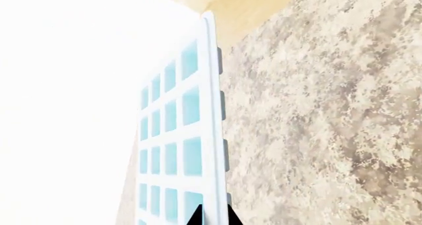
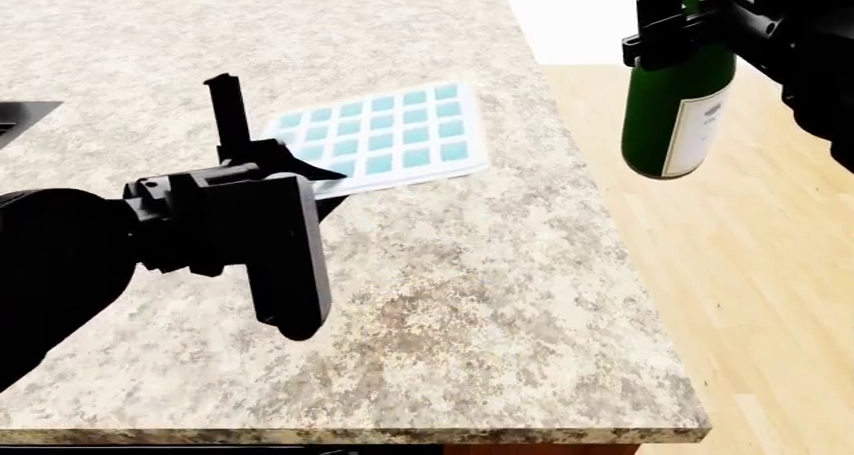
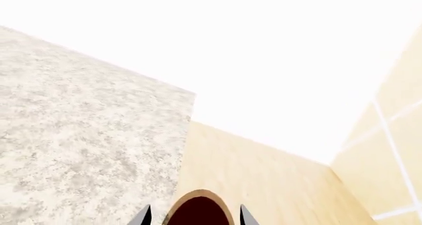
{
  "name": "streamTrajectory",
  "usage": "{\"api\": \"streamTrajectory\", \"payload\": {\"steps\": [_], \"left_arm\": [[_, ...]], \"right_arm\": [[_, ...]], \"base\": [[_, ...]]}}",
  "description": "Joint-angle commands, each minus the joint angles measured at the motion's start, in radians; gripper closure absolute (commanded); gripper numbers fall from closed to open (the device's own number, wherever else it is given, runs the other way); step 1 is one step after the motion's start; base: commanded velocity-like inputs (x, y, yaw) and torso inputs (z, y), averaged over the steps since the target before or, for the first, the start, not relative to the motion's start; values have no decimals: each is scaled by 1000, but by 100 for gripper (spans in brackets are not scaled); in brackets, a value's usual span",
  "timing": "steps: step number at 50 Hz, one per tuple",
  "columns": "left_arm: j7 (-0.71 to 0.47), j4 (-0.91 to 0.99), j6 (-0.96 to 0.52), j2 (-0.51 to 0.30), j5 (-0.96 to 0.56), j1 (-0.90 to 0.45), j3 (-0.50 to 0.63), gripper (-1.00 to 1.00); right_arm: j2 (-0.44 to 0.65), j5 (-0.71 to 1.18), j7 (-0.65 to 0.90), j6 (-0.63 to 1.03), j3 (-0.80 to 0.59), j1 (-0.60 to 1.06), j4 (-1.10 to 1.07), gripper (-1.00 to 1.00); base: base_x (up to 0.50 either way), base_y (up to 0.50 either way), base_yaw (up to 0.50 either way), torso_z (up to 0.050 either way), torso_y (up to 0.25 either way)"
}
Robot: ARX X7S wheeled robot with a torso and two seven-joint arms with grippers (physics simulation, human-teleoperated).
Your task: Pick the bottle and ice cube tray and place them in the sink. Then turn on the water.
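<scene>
Overhead, right gripper [image 2: 681, 20] clamped on the bottle [image 2: 678, 105] — held upright in the air past the counter's right edge, over wood floor [image 2: 774, 275]. Ice cube tray [image 2: 380, 135] is tilted over the speckled counter [image 2: 467, 305], toward the far middle part. Left gripper [image 2: 314, 170] at the tray's near-left edge — jaws pinching its rim, per the wrist view [image 1: 212, 216]
</scene>
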Motion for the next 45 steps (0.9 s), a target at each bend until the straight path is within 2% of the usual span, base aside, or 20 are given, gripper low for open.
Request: {"api": "streamTrajectory", "payload": {"steps": [1,21,36,45], "left_arm": [[13,-38,52,-12,-14,-34,-52,100],[-14,-20,62,-36,-69,-23,-95,100],[-79,107,121,-222,-87,25,-124,100],[-124,146,138,-327,-106,43,-142,100]], "right_arm": [[23,8,4,50,18,-17,-105,100],[35,34,25,79,45,-56,-187,100],[84,150,43,257,166,-106,-440,100],[35,199,52,261,172,-111,-479,100]], "base": [[0,0,0,0,0],[0,0,0,0,1],[0,0,0,0,1],[0,0,0,1,1]]}}
